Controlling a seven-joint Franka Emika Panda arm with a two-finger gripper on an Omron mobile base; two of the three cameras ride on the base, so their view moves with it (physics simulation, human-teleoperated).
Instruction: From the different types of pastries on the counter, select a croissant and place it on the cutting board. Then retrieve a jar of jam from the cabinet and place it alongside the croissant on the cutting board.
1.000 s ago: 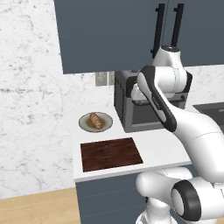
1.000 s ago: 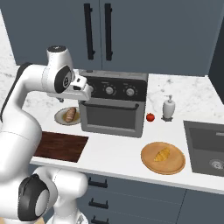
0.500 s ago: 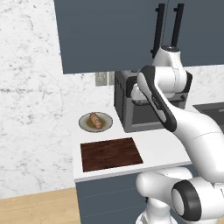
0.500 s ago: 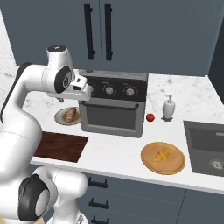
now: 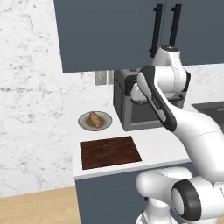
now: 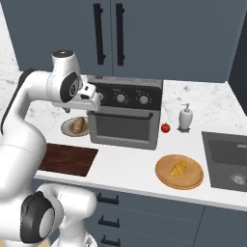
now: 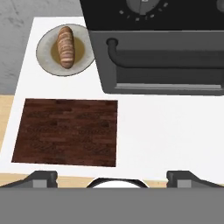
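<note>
1. The gripper [image 7: 112, 177] hangs high above the counter [image 7: 162, 131] with its jaws spread wide; the two dark fingertips [image 7: 41, 177] stand far apart at the bottom of the hand view, and nothing sits between them or touches them.
2. In the right base view the gripper [image 6: 91, 96] is up at the level of the toaster oven's [image 6: 126, 112] top left corner, clear of the oven and of everything on the counter.
3. The cutting board [image 7: 68, 131] lies flat on the counter below the gripper, to the left of the oven's front, with nothing on it.
4. The croissant [image 6: 178, 168] lies on a round wooden plate [image 6: 179, 179] on the counter in front of the oven's right end, well apart from the gripper and on the far side of the oven from the cutting board [image 6: 67, 159].
5. The brown glazed roll [image 7: 65, 46] lies on a round grey plate [image 7: 46, 54] just left of the oven, behind the cutting board.
6. The small round red fruit sits on the counter just right of the oven, beside a white soap bottle [image 6: 185, 117].
7. The cabinet doors [image 6: 108, 34] above the oven are shut.
</note>
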